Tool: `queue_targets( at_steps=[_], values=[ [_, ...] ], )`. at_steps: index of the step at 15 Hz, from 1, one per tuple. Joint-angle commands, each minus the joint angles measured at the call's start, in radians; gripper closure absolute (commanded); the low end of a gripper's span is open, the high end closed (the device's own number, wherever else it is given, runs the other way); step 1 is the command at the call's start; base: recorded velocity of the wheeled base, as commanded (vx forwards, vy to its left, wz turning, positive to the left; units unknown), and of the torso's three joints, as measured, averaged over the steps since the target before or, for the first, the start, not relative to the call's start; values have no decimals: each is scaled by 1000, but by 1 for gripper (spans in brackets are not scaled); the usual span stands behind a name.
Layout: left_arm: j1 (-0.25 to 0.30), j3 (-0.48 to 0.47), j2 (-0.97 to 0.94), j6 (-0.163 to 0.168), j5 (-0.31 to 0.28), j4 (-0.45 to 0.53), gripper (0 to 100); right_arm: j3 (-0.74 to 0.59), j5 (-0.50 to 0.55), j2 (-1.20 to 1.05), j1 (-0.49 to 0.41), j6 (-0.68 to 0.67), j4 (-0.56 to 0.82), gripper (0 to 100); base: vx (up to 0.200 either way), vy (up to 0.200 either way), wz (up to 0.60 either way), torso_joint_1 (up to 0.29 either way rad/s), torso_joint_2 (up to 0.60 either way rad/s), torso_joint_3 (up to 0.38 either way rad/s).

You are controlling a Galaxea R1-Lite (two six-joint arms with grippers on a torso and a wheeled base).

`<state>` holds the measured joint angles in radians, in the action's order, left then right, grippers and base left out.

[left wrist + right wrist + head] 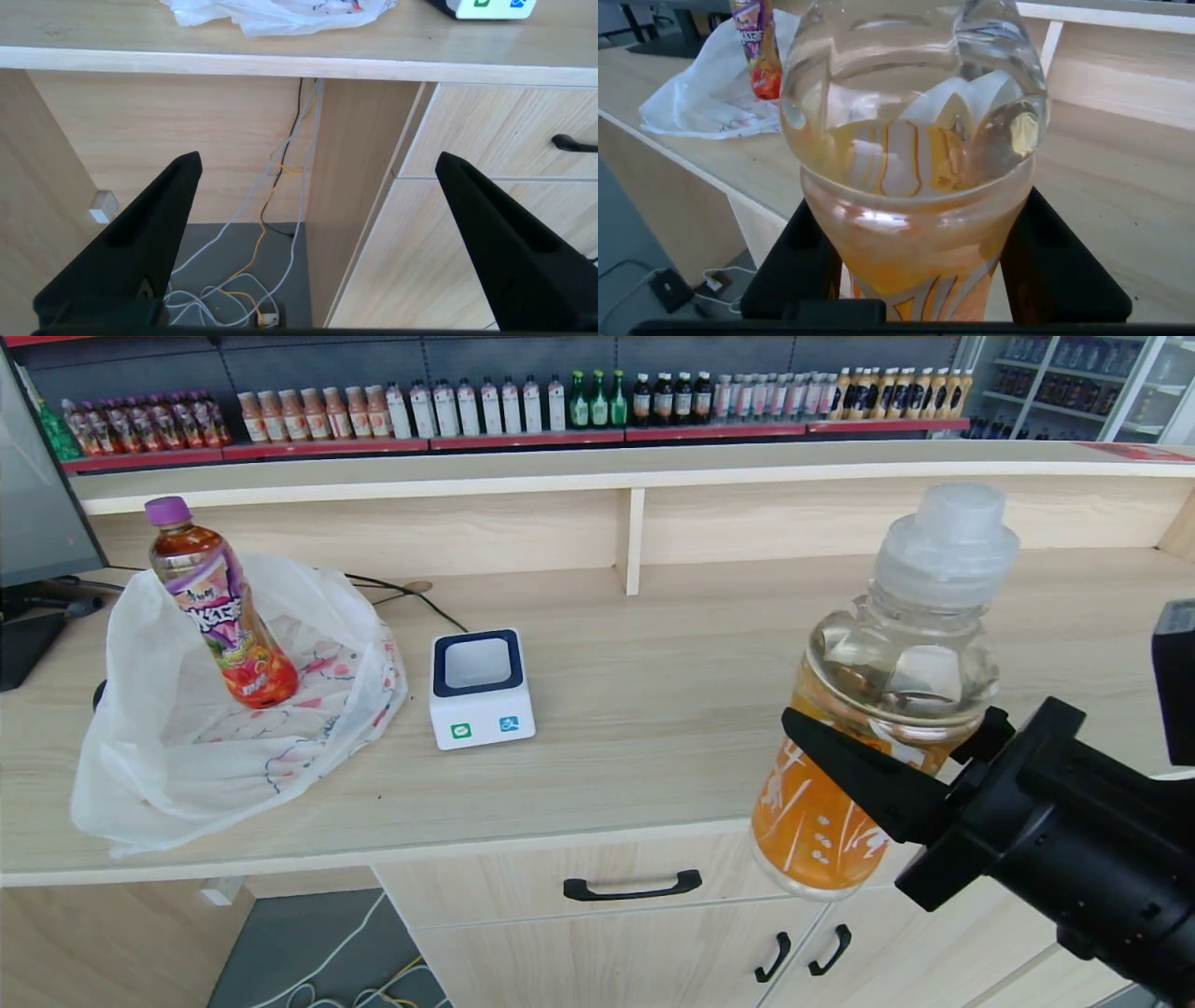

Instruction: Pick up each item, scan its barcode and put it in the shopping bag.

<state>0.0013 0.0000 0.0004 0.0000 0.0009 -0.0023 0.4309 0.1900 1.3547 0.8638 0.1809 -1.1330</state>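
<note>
now, right jaws pinching orange-labelled bottle (887, 658), left jaws spread, purple-capped bottle (224, 616) in bag (140, 775)

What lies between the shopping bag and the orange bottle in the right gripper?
Head view: the white scanner stands near the shopping bag; from it to the orange bottle, bare counter.

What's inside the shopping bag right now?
One purple-capped bottle stands tilted in the open bag. Nothing else shows on the lining in view. The crumpled near folds cover part of the inside, so something small or flat could be hidden there.
</note>
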Motion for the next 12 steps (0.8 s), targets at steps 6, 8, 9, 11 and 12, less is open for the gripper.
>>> queue_targets(
  at_steps=[6, 8, 9, 11, 12],
  values=[
    [0, 0, 0, 0, 1, -1, 0, 68, 39, 109, 78, 353, -13, 100, 0, 0, 0, 0, 0, 0],
    [0, 0, 0, 0, 1, 1, 0, 85, 43, 144, 119, 408, -24, 100, 0, 0, 0, 0, 0, 0],
    [0, 0, 0, 0, 1, -1, 0, 92, 43, 159, 135, 451, -54, 100, 0, 0, 0, 0, 0, 0],
    [0, 0, 0, 0, 1, 1, 0, 89, 43, 222, 190, 549, -177, 100, 0, 0, 0, 0, 0, 0],
    [0, 0, 0, 0, 1, -1, 0, 98, 42, 247, 202, 555, -215, 100, 0, 0, 0, 0, 0, 0]
  ],
)
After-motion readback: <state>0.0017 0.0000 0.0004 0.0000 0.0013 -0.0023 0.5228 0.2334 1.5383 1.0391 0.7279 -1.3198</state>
